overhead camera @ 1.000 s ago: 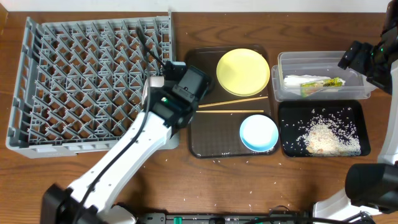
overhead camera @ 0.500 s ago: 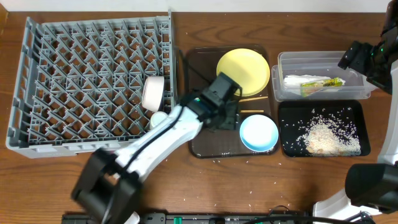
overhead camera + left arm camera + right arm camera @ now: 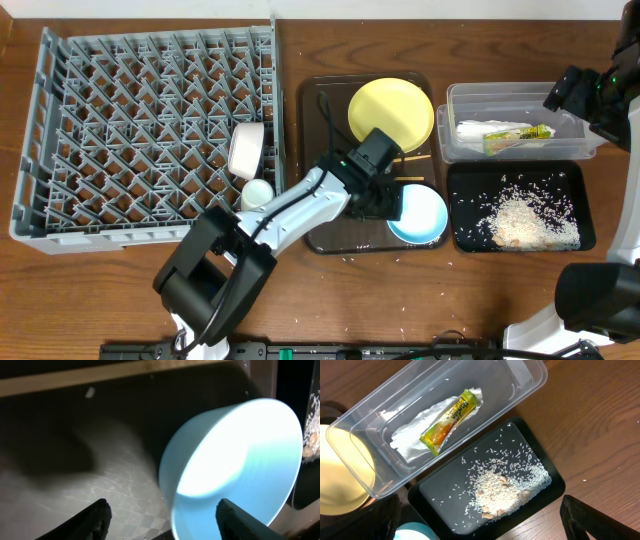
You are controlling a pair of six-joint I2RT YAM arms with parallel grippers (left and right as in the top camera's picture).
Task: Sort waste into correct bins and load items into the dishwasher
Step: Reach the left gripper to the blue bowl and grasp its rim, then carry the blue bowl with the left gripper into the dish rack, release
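Note:
My left gripper (image 3: 162, 512) is open and straddles the near rim of the light-blue bowl (image 3: 235, 460). One finger is inside the bowl and the other is outside, over the brown tray. In the overhead view the left gripper (image 3: 392, 204) is at the bowl (image 3: 420, 215). The yellow plate (image 3: 390, 113) and the chopsticks (image 3: 412, 157) lie on the same tray. A white bowl (image 3: 246, 150) and a white cup (image 3: 257, 192) sit in the grey rack (image 3: 120, 120). My right gripper (image 3: 485, 522) is open and empty above the right end of the clear tub; the black tray (image 3: 445, 490) holds rice (image 3: 505, 490). The clear tub (image 3: 520, 380) holds the wrapper (image 3: 449, 420) and white paper (image 3: 410, 440).
The dark brown serving tray (image 3: 330, 225) lies between the rack and the two bins. A few rice grains (image 3: 402, 331) lie on the wooden table near the front edge. My right arm (image 3: 590, 95) hangs over the tub's right end.
My left arm swung right from the rack's edge, across the brown tray, to the light-blue bowl. The white bowl and cup now show in the rack. The right arm has not moved.

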